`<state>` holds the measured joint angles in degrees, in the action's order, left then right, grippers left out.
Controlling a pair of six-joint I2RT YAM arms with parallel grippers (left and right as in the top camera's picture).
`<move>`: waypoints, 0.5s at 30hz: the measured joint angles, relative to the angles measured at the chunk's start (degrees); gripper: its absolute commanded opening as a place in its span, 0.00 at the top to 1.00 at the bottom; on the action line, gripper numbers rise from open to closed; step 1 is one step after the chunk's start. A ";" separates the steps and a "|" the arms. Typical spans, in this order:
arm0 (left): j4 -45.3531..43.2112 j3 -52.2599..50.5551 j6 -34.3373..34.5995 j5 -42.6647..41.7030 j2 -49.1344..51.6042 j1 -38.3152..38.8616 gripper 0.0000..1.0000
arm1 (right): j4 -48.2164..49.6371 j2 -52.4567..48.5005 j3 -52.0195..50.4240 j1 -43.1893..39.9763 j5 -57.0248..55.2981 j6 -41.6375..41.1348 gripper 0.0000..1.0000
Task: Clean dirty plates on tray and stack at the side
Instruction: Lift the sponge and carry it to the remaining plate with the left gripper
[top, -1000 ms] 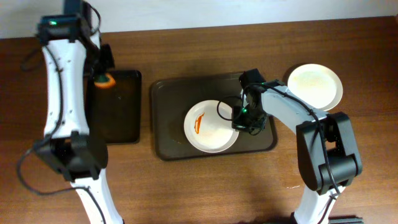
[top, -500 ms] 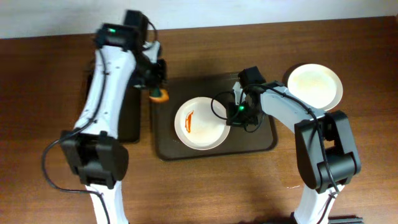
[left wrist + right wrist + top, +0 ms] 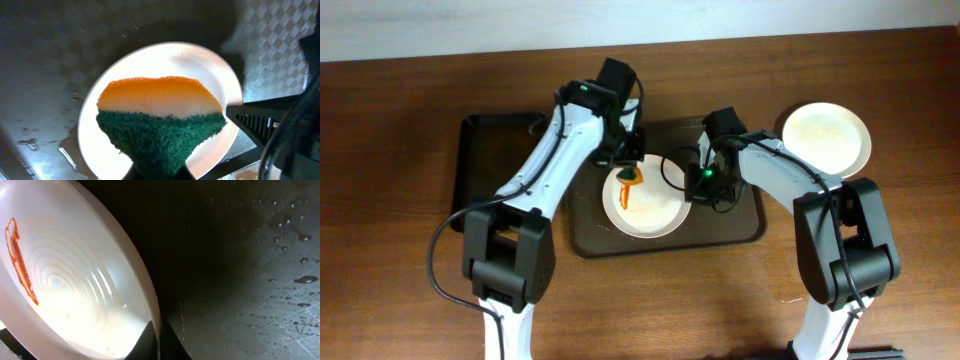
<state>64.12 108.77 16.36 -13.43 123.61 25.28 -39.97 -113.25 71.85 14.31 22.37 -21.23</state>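
A white plate (image 3: 655,208) with a red sauce streak (image 3: 20,260) sits tilted on the dark middle tray (image 3: 740,228). My right gripper (image 3: 698,186) is shut on the plate's right rim (image 3: 150,305). My left gripper (image 3: 628,165) is shut on an orange and green sponge (image 3: 630,177) and holds it just over the plate's upper left part. In the left wrist view the sponge (image 3: 160,115) covers most of the plate (image 3: 125,67), so the streak is hidden there. A clean white plate (image 3: 827,137) lies on the table at the far right.
A second dark tray (image 3: 500,160) lies at the left. The middle tray's floor is wet with droplets (image 3: 280,280). Both arms cross over the middle tray close to each other. A cable (image 3: 670,178) loops near the right gripper.
My left arm has swung right from the left tray with the sponge, now over the plate. The plate has shifted slightly left in my right gripper's hold.
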 measured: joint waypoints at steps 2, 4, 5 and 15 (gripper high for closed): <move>-0.39 -2.03 0.20 -0.09 0.04 1.05 0.96 | -0.26 0.00 0.00 0.00 0.00 0.00 0.95; -0.39 -3.19 0.39 -0.11 0.07 1.88 0.97 | -0.26 0.00 0.00 0.00 -0.02 0.00 0.95; -0.42 -3.37 0.44 -0.09 0.07 2.32 0.98 | -0.26 0.00 0.00 0.00 -0.02 -0.02 0.95; -0.55 -3.37 1.27 0.48 0.07 5.75 0.46 | -0.92 0.00 0.00 0.00 -0.22 -0.02 0.95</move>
<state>63.57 105.41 17.63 -12.95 123.68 31.03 -40.88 -113.25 71.85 14.31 22.15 -21.26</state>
